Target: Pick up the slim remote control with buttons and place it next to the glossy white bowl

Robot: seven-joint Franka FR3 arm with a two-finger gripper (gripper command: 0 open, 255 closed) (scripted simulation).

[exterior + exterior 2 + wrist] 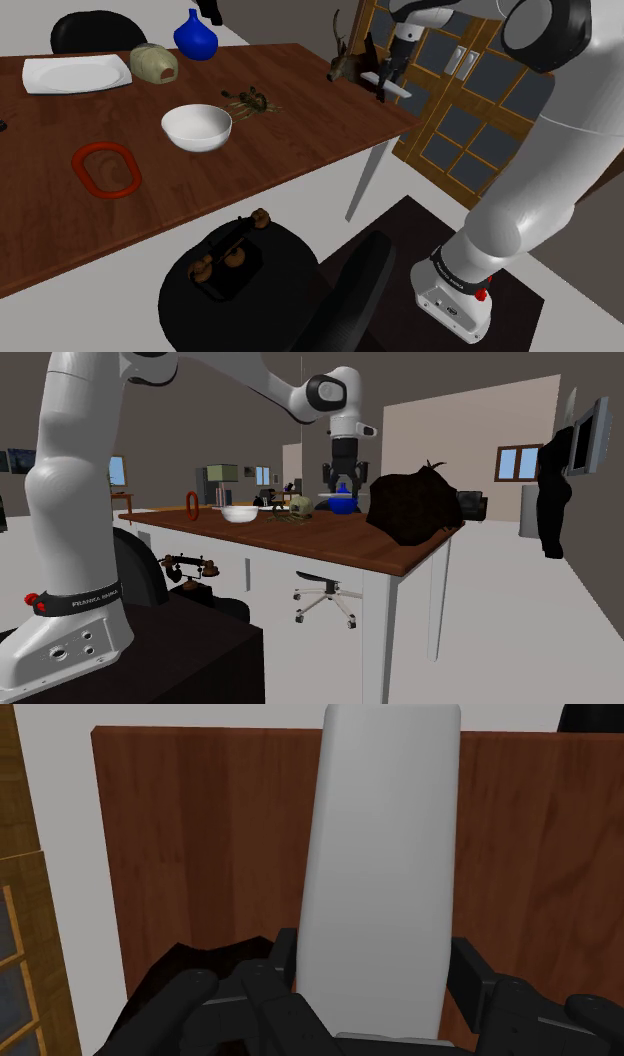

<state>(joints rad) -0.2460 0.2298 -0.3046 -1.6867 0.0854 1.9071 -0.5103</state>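
Clasps the plain grey-white remote (380,854) between the two black fingers of the gripper (375,966), holds it lifted above the end of the brown wooden surface (300,125) beside a dark antlered figure (350,65), well apart from the white bowl (197,127) nearer the middle.

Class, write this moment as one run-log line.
tool: shut on remote | position: over table corner | bowl: white, mid-table, apart from remote | placement: not yet done

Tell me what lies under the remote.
Brown tabletop shows beneath the remote, which the gripper holds. The strip directly behind the remote is covered.
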